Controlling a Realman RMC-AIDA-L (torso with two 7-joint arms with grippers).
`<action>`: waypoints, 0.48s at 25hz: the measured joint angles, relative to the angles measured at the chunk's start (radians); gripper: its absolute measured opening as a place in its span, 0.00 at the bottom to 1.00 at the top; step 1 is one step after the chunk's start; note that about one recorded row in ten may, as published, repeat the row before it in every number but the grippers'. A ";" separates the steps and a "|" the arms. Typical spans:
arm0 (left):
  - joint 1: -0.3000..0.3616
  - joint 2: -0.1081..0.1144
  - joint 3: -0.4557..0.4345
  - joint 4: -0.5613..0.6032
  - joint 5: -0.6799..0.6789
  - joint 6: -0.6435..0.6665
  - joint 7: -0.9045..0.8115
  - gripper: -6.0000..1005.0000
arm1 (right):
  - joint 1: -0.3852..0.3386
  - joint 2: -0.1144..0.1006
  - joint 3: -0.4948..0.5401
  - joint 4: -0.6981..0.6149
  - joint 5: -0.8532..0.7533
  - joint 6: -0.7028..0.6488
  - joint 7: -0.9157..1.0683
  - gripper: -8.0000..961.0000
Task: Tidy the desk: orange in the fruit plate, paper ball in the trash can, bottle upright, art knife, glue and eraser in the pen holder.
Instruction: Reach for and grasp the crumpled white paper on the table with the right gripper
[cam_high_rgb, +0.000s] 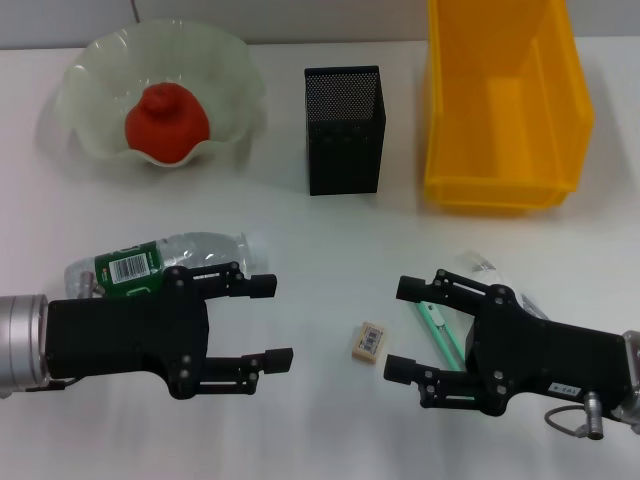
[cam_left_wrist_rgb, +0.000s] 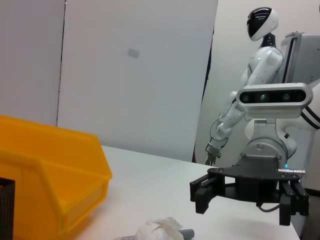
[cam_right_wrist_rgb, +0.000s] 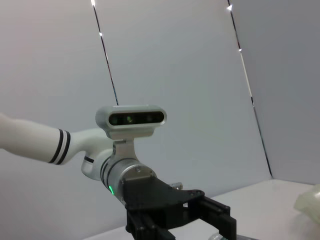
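Where white desk (cam_high_rgb: 300, 420) meets wall (cam_left_wrist_rgb: 135, 75): yellow trash can (cam_high_rgb: 505, 110).

Bright, even overhead light, soft short shadows on the white table (cam_high_rgb: 300, 420), mild softness throughout.

Left gripper (cam_high_rgb: 272, 322) and right gripper (cam_high_rgb: 405, 328) hover low over the table (cam_high_rgb: 300, 420), facing each other across the eraser (cam_high_rgb: 369, 341), both with jaws spread wide and empty

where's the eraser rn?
Head view: the eraser lies flat on the table, centre front, between the open left gripper and the open right gripper, nearer the right one and touching neither.
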 joint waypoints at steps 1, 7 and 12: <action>0.001 0.000 0.000 -0.001 0.000 0.000 0.000 0.77 | -0.001 -0.001 0.001 -0.002 0.000 -0.003 0.001 0.88; 0.005 -0.001 0.000 -0.012 0.005 0.000 0.000 0.77 | -0.015 -0.017 0.099 -0.103 -0.008 -0.049 0.159 0.88; 0.010 0.000 0.000 -0.013 0.009 0.001 0.000 0.77 | -0.053 -0.021 0.192 -0.489 -0.093 -0.113 0.526 0.88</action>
